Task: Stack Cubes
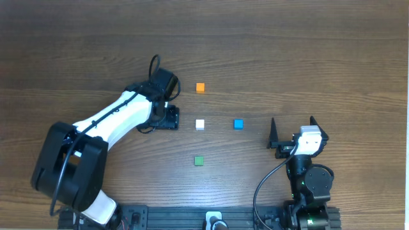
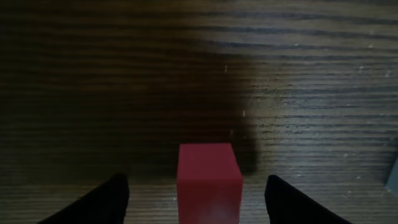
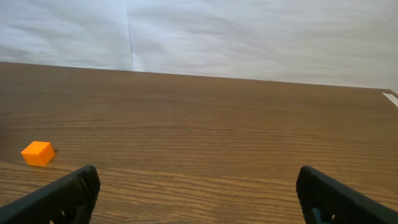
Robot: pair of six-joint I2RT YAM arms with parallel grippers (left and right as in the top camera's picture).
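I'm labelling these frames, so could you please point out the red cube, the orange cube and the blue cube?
red cube [image 2: 209, 185]: left wrist view, its near face.
orange cube [image 1: 200, 87]: top view, its top face.
blue cube [image 1: 238, 124]: top view, its top face.

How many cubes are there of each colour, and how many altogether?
Orange cube: 1
White cube: 1
Blue cube: 1
Green cube: 1
Red cube: 1
Total: 5
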